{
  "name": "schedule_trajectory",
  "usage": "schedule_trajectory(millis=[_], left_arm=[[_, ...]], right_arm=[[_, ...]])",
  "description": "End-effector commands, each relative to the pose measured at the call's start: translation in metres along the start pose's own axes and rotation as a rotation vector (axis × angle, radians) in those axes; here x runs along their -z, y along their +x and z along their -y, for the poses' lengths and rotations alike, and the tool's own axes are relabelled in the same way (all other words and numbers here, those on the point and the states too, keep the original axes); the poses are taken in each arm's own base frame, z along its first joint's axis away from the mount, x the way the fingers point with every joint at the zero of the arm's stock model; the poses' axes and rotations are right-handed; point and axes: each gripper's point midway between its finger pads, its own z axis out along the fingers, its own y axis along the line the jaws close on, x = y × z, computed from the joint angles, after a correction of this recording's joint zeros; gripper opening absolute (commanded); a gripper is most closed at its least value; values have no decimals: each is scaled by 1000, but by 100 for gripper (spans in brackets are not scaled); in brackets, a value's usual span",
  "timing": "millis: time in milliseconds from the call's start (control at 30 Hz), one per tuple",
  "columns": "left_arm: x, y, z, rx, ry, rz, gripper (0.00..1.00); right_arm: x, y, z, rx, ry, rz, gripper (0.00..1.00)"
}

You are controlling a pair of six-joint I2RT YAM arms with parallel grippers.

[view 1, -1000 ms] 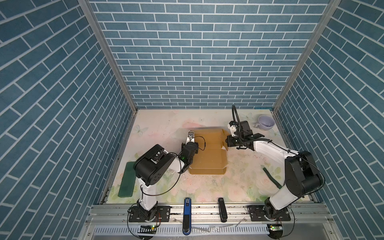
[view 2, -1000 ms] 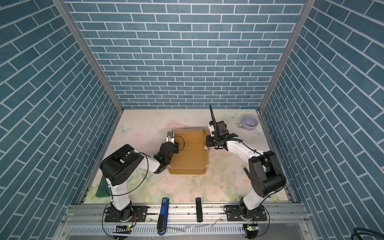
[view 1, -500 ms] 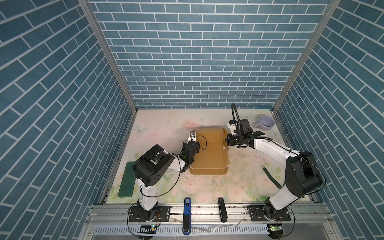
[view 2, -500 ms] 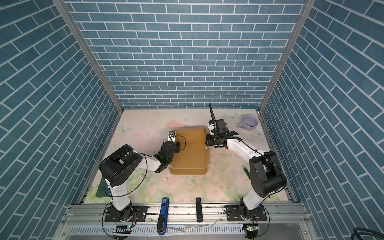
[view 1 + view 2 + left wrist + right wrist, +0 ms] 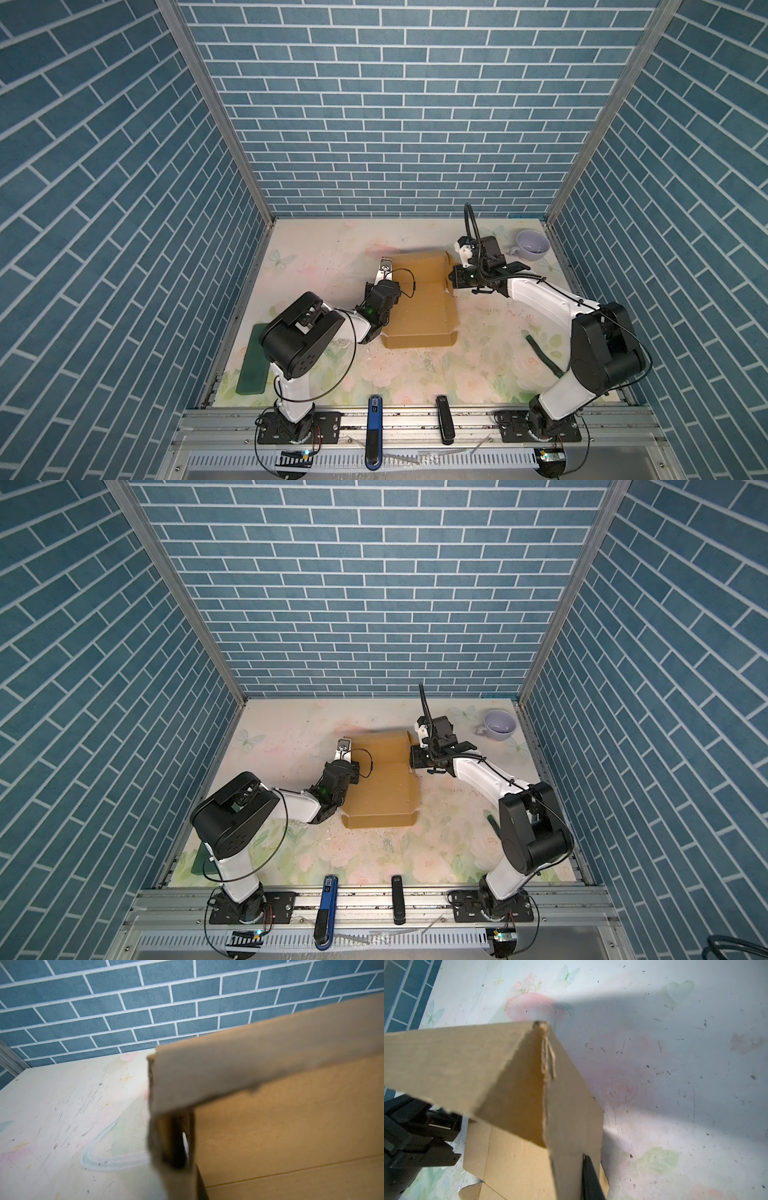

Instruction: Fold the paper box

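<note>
The brown corrugated cardboard paper box (image 5: 419, 320) sits mid-desk (image 5: 478, 353), rear lid raised, left tool (image 5: 386, 268) and right tool (image 5: 451, 281) pinched narrow on its side flaps. Uneven pulling could tear a flap or shift the base

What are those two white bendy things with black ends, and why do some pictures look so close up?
They are robot arms, a left arm and a right arm, fixed at the front of a table. Two pictures look down from above, side by side like two eyes. The two close-up pictures come from a small camera on each arm's wrist. On the table lie a brown paper box, a lilac cup and a green pad. The left gripper and the right gripper are shut, each pinching a side of the box's raised lid part.
</note>
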Motion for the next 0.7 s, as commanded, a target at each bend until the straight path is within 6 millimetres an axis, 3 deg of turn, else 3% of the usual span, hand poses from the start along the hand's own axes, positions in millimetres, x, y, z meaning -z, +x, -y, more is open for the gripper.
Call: schedule_trajectory(millis=[0, 267, 300, 667], left_arm=[[-1, 16, 2, -16, -7, -22, 0], [-1, 24, 7, -21, 5, -21, 0], [1, 33, 4, -33, 1, -39, 0], [9, 52, -5, -20, -5, -52, 0]], right_arm=[[-12, 10, -7, -13, -35, 11, 8], [-26, 36, 0, 3, -10, -21, 8], [-26, 38, 0, 6, -10, -23, 8], [-29, 53, 4, 46, 26, -40, 8]])
